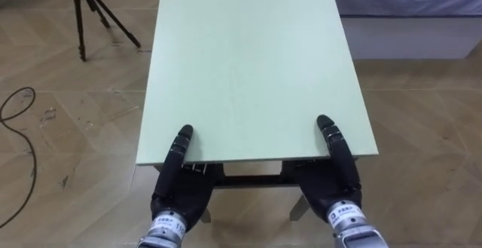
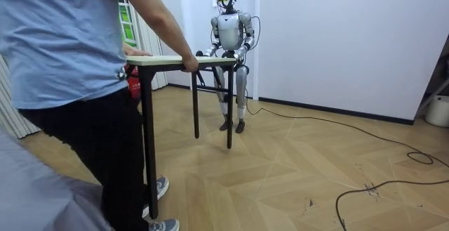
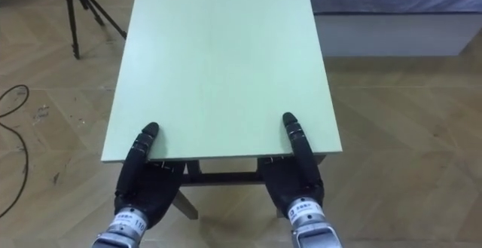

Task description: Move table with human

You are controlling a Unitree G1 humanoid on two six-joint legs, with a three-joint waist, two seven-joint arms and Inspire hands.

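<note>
Worktop (image 1: 248,59), pale green, stretches away from the robot, its near edge pinched at both corners. The left hand (image 1: 179,184) and right hand (image 1: 335,180) each lay a thumb on top with the palm beneath (the fingers under the board are hidden). At the far end a person (image 2: 63,62) grips the edge. A tripod (image 1: 90,10) stands left of it, a bed (image 1: 407,14) right, on parquet floor (image 1: 422,127).
</note>
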